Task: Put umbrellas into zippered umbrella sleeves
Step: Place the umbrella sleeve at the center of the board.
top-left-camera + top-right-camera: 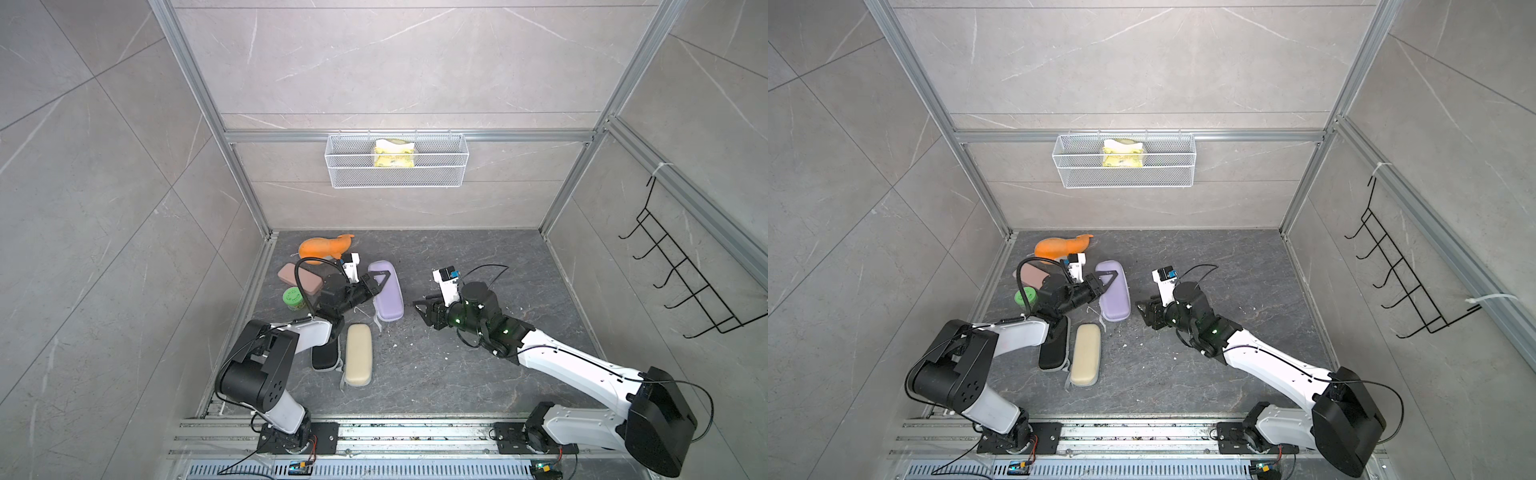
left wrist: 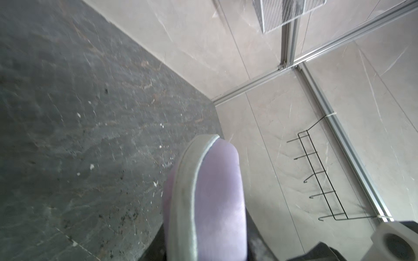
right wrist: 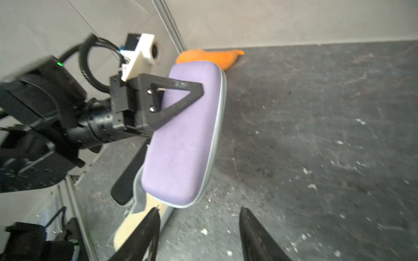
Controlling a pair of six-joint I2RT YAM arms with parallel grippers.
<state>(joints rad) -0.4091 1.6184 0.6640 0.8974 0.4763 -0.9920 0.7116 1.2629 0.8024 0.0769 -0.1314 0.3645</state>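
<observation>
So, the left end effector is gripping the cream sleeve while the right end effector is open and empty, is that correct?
Not quite: the left end effector grips the lavender sleeve, as the right wrist view shows; the cream sleeve lies free. The right end effector is indeed open and empty.

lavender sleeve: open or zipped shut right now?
Shut: in the right wrist view the lavender sleeve has both halves together, with only the grey zip edging between them. What is inside: cannot tell.
</observation>
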